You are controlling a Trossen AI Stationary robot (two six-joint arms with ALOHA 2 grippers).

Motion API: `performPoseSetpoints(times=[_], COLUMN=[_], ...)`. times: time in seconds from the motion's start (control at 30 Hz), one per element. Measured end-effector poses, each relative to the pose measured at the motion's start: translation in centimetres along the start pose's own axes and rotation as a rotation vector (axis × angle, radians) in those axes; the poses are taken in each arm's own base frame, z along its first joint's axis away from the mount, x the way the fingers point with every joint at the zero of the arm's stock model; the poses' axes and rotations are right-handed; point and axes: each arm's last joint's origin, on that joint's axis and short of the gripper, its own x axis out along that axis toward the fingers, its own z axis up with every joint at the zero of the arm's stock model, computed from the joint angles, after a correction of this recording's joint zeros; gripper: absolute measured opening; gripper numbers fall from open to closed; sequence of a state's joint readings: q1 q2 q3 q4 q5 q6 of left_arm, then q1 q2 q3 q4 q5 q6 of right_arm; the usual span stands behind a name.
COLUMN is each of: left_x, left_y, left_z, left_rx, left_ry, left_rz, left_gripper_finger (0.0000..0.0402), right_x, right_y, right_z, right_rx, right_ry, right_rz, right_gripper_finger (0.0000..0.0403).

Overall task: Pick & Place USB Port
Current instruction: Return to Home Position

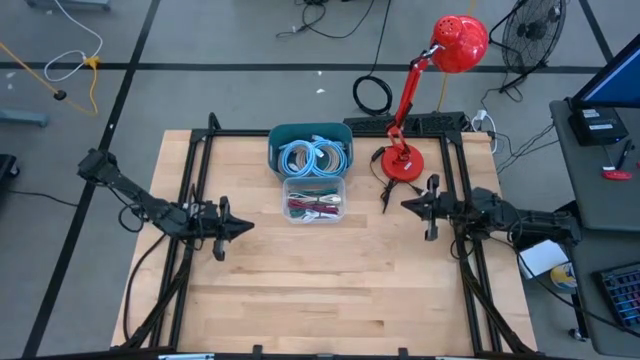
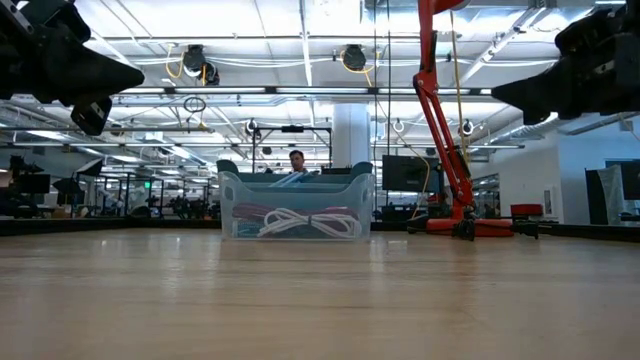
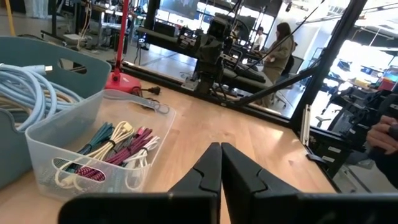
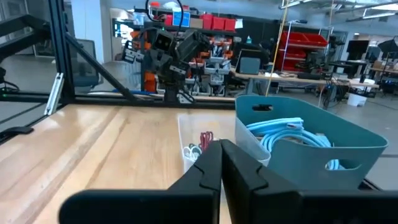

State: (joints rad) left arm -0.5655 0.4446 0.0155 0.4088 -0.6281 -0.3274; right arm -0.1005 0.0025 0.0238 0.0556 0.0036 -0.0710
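A clear plastic bin (image 1: 315, 199) of coiled red, green and white cables stands on the table's far middle. Behind it is a teal bin (image 1: 310, 150) holding light blue cables (image 4: 283, 134). Which of these is the USB port I cannot tell. My left gripper (image 1: 248, 226) hovers level at the left, fingers shut, pointing toward the table's middle, and holds nothing. My right gripper (image 1: 404, 205) hovers at the right, also shut and holding nothing, pointing toward the bins. In the low view both grippers hang well above the wood, the left gripper (image 2: 140, 75) and the right gripper (image 2: 495, 92).
A red desk lamp (image 1: 402, 160) stands by its round base at the far right, next to the right gripper. Black frame rails (image 1: 190, 200) run along both table sides. The table's near half (image 1: 320, 300) is bare wood. A person (image 3: 280, 50) sits beyond the table.
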Motion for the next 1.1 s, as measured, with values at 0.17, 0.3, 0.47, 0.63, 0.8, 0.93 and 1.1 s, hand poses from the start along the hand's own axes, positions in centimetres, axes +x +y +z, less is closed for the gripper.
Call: performPoseSetpoints(times=[0.17,0.3,0.47,0.63,0.8,0.93,1.1], left_x=[0.0,0.0,0.0,0.0,0.0,0.0,0.0], left_y=[0.0,0.03,0.04,0.04,0.04,0.04,0.05], left_z=[-0.02,-0.11,-0.13,-0.14,-0.14,-0.14,-0.14], left_rx=[-0.007,-0.008,-0.01,-0.01,-0.009,-0.006,0.024], left_ry=[0.002,0.01,0.012,0.013,0.013,0.013,0.013], left_rz=[-0.001,0.002,0.003,0.003,0.003,0.003,0.003], left_gripper_finger=[0.0024,0.0025,0.0026,0.0026,0.0026,0.0026,0.0026], right_x=[-0.03,-0.05,-0.05,-0.03,0.04,0.04,0.04], right_y=[-0.03,-0.06,-0.06,-0.06,-0.05,-0.05,-0.05], right_z=[-0.12,-0.1,-0.06,-0.06,-0.19,-0.19,-0.2], right_rx=[-0.002,-0.02,-0.03,-0.04,-0.011,0.047,0.137], right_ry=[0.024,0.03,0.03,0.028,0.034,0.033,0.033], right_rz=[-0.013,-0.02,-0.02,-0.019,-0.018,-0.019,-0.021], right_gripper_finger=[0.0,0.0,0.0,0.0,0.0,0.0,0.0])
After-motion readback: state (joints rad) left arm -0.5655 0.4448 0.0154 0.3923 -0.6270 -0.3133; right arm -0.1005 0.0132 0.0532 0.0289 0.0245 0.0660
